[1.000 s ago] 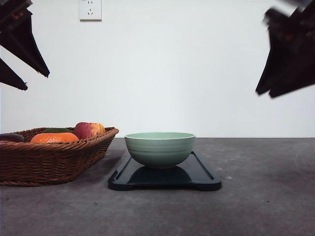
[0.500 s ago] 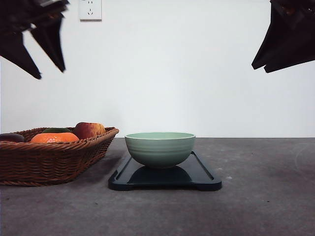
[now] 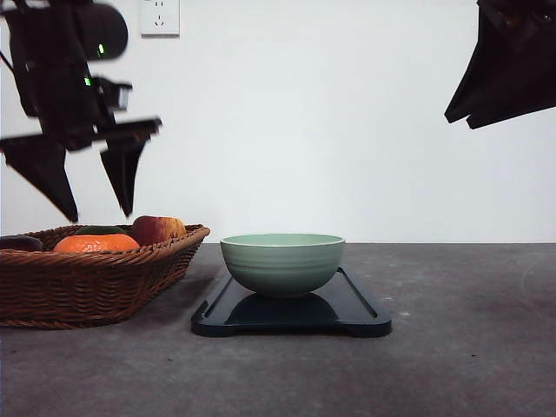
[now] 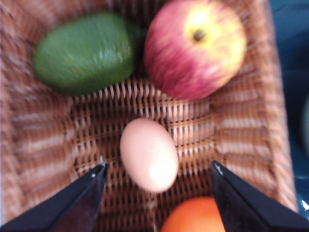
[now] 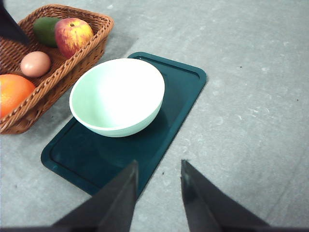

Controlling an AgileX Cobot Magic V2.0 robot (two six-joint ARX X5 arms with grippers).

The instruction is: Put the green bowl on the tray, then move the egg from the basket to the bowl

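since a moment ago the left gripper (image 3: 97, 204) has dropped over the basket (image 3: 95, 282), jaws spread and empty, straddling the egg (image 4: 148, 154) on the weave. beside the basket, the green bowl (image 3: 282, 262) sits on the tray (image 3: 352, 308), grey table (image 3: 469, 347) bare beyond. right gripper (image 5: 155, 186) hangs high, jaws parted.

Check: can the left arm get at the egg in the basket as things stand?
Probably yes. The left tool hangs open over the basket, the egg lying between its fingers with nothing over it. The orange lies close beside the egg and might crowd one finger.
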